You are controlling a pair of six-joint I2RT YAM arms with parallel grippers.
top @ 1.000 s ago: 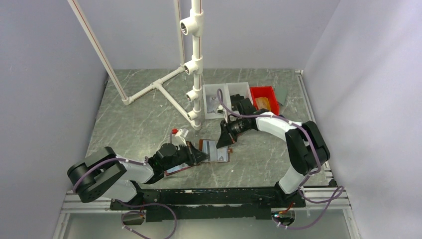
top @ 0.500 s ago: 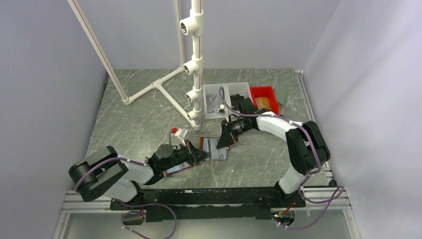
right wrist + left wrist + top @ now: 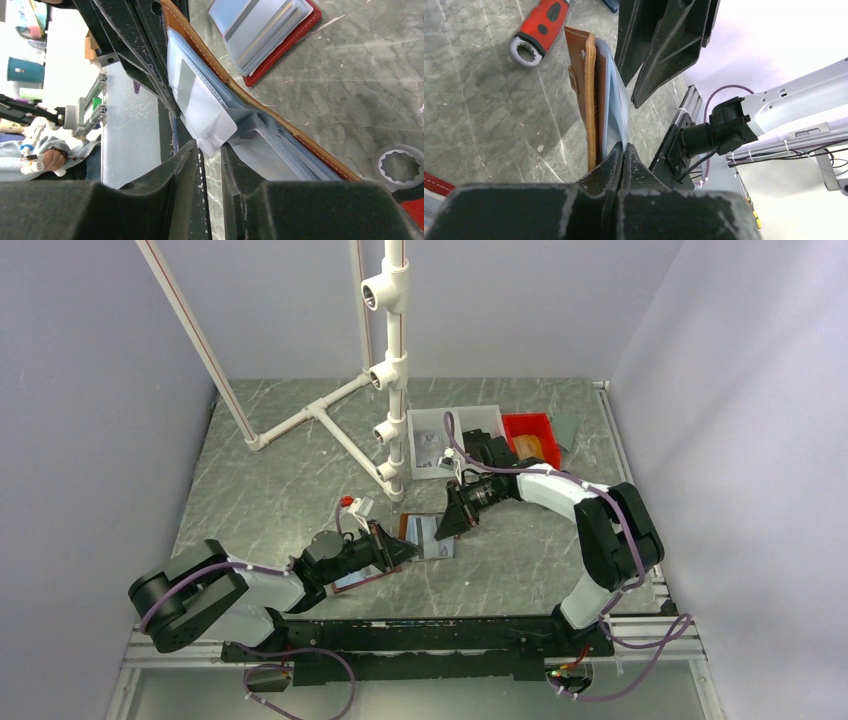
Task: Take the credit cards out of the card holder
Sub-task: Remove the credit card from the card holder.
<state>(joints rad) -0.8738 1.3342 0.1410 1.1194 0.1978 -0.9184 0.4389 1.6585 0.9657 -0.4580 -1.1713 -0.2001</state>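
one card holder (image 3: 585, 85) clamped in closed left gripper (image 3: 623, 151), card (image 3: 206, 116) corner at part-open right gripper (image 3: 210, 149)

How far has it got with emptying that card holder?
Done: nothing visible; no card is free yet. In hand: the left tool clamps the open brown card holder while the right tool has its fingers parted at one white card's corner. Left: pulling that card out, then the others.
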